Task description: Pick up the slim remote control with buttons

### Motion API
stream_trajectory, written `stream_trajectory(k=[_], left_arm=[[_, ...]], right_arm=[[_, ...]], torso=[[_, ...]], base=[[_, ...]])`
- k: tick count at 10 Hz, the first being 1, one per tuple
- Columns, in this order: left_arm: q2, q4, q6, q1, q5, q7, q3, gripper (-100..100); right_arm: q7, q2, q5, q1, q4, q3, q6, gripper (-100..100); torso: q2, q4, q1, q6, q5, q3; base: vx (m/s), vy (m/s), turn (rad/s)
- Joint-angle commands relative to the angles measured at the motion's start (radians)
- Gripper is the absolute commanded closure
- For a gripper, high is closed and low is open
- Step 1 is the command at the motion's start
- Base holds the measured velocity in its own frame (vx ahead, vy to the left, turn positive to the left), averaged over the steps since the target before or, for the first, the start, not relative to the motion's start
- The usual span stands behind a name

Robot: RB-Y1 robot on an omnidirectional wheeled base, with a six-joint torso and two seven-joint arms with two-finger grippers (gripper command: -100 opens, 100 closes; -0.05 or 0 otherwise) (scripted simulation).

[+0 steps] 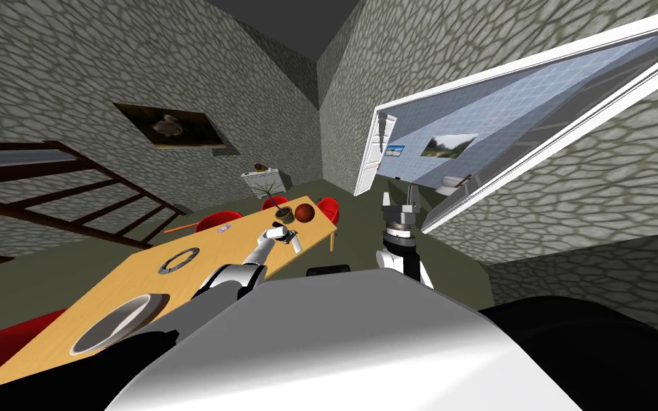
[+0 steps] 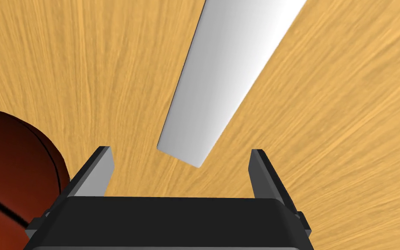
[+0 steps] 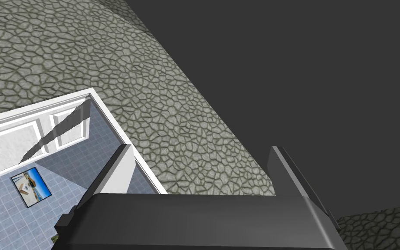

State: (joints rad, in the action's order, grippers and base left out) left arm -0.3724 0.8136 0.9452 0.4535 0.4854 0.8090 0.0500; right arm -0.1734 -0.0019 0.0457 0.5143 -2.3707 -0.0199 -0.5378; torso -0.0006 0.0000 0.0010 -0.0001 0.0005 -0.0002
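Although a grey bowl (image 1: 117,325) and a grey ring (image 1: 163,265) lie nearest me on the wooden table (image 1: 106,285), my left gripper (image 2: 180,151) hangs farther along, close over the wood. Its fingers are spread and hold nothing. The remote (image 2: 221,74), a plain light grey slab, lies flat with its near end between my fingertips, clear of both, and slants away. Just beside the gripper rests a dark red-brown ball (image 2: 12,173), with a potted plant (image 1: 282,212) next to it. Red chairs (image 1: 218,221) stand past the table. My right gripper (image 3: 201,148) is raised off to my right, fingers apart and empty. Beyond are stone-patterned walls (image 1: 71,71), a painting (image 1: 170,127) and an open white door (image 1: 377,153).
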Motion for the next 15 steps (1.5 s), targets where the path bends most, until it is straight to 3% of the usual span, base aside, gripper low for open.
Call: stream_trajectory(k=[1, 3, 7, 8, 9, 12, 15], left_arm=[[-0.004, -0.046, 0.009, 0.013, 0.005, 0.005, 0.003, -100], [-0.017, -0.133, 0.041, 0.047, 0.019, 0.011, 0.017, -100], [-0.027, -0.229, 0.064, 0.074, 0.029, 0.013, 0.03, -100], [-0.034, -0.293, 0.078, 0.092, 0.037, 0.013, 0.041, -100], [-0.034, -0.27, 0.078, 0.092, 0.037, 0.013, 0.041, -100], [-0.039, -0.336, 0.087, 0.102, 0.042, 0.012, 0.049, -100], [-0.04, -0.349, 0.089, 0.104, 0.044, 0.012, 0.051, -100]], right_arm=[[0.0, 0.0, 0.0, 0.0, 0.0, 0.0, 0.0, 0], [0.0, 0.0, 0.0, 0.0, 0.0, 0.0, 0.0, 0], [0.0, 0.0, 0.0, 0.0, 0.0, 0.0, 0.0, 0], [0.0, 0.0, 0.0, 0.0, 0.0, 0.0, 0.0, 0], [0.0, 0.0, 0.0, 0.0, 0.0, 0.0, 0.0, 0], [0.0, 0.0, 0.0, 0.0, 0.0, 0.0, 0.0, 0], [0.0, 0.0, 0.0, 0.0, 0.0, 0.0, 0.0, 0]], torso=[[0.0, 0.0, 0.0, 0.0, 0.0, 0.0], [0.0, 0.0, 0.001, -0.001, 0.0, 0.0], [0.001, 0.0, 0.001, -0.001, 0.0, 0.0], [0.0, 0.0, 0.0, -0.001, 0.0, 0.0], [0.0, 0.0, 0.0, -0.001, 0.0, 0.0], [-0.001, 0.0, -0.001, -0.001, 0.0, -0.001], [-0.001, 0.0, -0.001, -0.002, 0.0, -0.001]], base=[[-0.014, 0.033, -0.15], [-0.02, 0.04, -0.282], [-0.022, 0.032, -0.169], [-0.01, 0.022, -0.287], [-0.014, 0.025, -0.199], [-0.002, 0.007, -0.099], [-0.001, 0.003, -0.024]])
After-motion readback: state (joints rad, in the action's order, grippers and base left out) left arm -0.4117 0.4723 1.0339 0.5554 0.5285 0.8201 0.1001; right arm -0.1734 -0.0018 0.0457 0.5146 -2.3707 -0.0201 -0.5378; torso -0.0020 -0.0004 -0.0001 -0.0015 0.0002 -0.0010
